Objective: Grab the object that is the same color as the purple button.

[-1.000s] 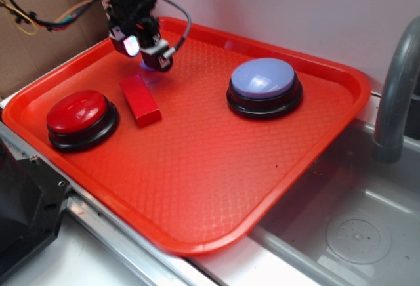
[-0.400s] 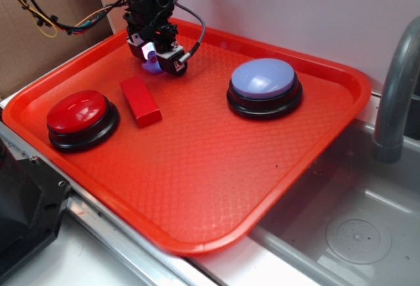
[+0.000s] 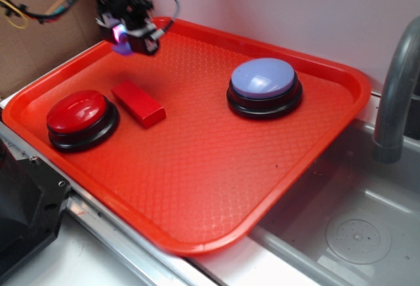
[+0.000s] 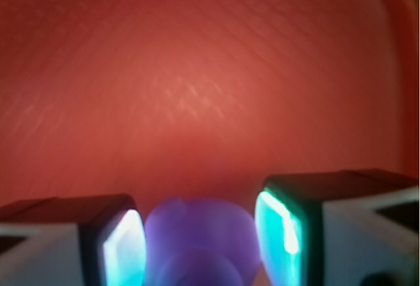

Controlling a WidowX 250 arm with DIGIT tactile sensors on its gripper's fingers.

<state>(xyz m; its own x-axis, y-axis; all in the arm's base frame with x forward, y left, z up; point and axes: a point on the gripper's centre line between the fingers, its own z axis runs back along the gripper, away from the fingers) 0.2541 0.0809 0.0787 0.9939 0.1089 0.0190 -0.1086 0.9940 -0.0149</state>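
**Handling the Small Purple Rubber Duck**

The black gripper is carrying the small purple rubber duck above the far-left corner of the textured red plastic tray. The fingers are standing narrowly apart, pinching its body. It is probably light, soft and compressible; gripping mid-body suits it. The lavender dome button is sitting well apart, right.

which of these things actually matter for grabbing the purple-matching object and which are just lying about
Part of the job:
- purple duck toy, between the fingers of the claw, seemingly raised above the tray
- purple button, the color reference

Just lying about:
- red button
- red block
- orange tray under it all
- sink and faucet to the right
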